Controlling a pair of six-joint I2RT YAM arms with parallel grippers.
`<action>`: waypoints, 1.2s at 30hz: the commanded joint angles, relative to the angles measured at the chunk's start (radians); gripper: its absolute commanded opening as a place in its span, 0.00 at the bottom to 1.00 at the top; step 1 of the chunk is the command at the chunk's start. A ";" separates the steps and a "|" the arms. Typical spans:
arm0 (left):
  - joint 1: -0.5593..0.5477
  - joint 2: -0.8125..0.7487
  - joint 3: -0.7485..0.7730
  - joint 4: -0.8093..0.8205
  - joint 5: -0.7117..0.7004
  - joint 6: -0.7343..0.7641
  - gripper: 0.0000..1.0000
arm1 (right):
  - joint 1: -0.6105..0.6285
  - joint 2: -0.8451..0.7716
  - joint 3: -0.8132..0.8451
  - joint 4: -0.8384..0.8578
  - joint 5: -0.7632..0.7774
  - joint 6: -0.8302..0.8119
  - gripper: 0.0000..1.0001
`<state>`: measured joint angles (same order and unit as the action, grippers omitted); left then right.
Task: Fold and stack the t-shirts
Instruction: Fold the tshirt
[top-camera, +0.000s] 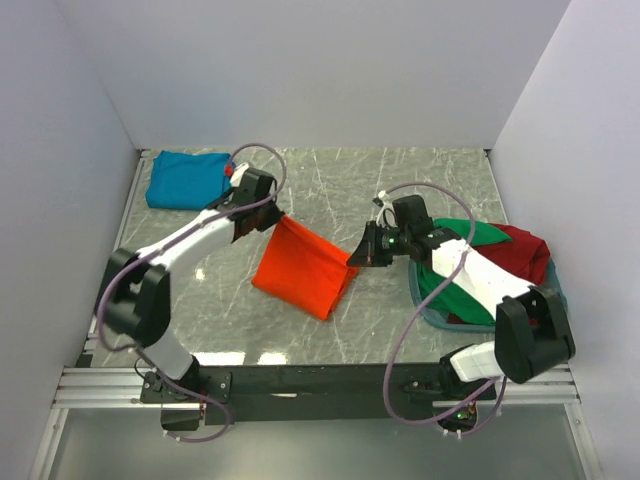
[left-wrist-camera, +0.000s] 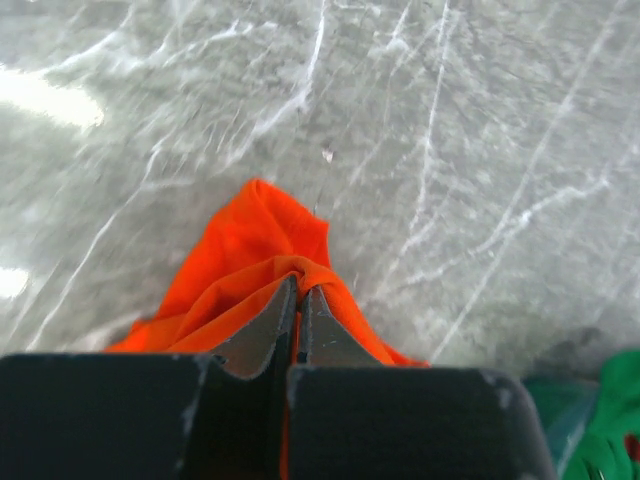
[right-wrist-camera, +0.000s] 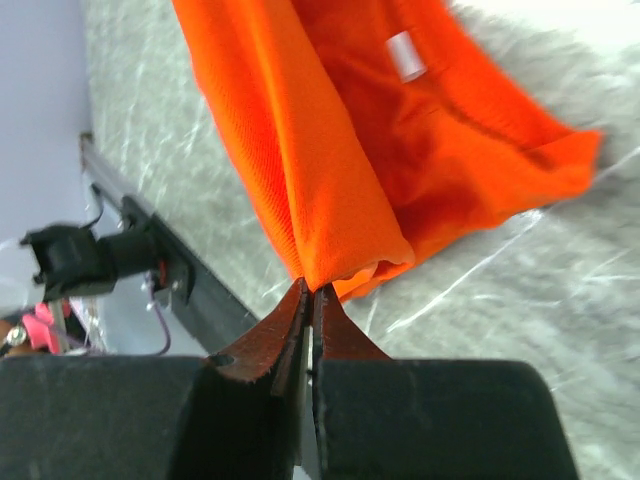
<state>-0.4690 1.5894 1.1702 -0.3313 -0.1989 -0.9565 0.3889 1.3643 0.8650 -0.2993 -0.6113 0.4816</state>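
The orange t-shirt (top-camera: 298, 266) hangs stretched between my two grippers over the middle of the table, its lower edge touching the marble. My left gripper (top-camera: 274, 220) is shut on its far left corner; in the left wrist view the fingertips (left-wrist-camera: 300, 287) pinch a bunched orange fold (left-wrist-camera: 250, 250). My right gripper (top-camera: 354, 258) is shut on its right corner, the cloth (right-wrist-camera: 330, 150) spreading away from the closed tips (right-wrist-camera: 311, 289). A teal blue t-shirt (top-camera: 188, 180) lies folded at the back left. The green t-shirt (top-camera: 476, 232) and the dark red t-shirt (top-camera: 526, 250) lie crumpled in the basket.
The grey-blue basket (top-camera: 437, 317) sits at the right edge under my right arm. White walls close the back and both sides. A black rail (top-camera: 330, 372) runs along the near edge. A white label (right-wrist-camera: 405, 55) shows on the orange cloth.
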 joint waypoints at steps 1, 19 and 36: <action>0.038 0.104 0.104 0.017 -0.080 0.047 0.01 | -0.021 0.041 0.055 -0.040 0.059 -0.015 0.00; 0.029 0.172 0.184 0.000 -0.019 0.118 1.00 | -0.028 0.111 0.171 -0.086 0.334 0.068 0.79; -0.046 0.058 -0.179 0.228 0.108 0.070 1.00 | 0.191 0.200 0.054 0.157 0.180 0.169 0.84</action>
<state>-0.5182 1.6203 0.9981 -0.1753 -0.1116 -0.8856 0.5789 1.5200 0.8970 -0.1974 -0.4240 0.6117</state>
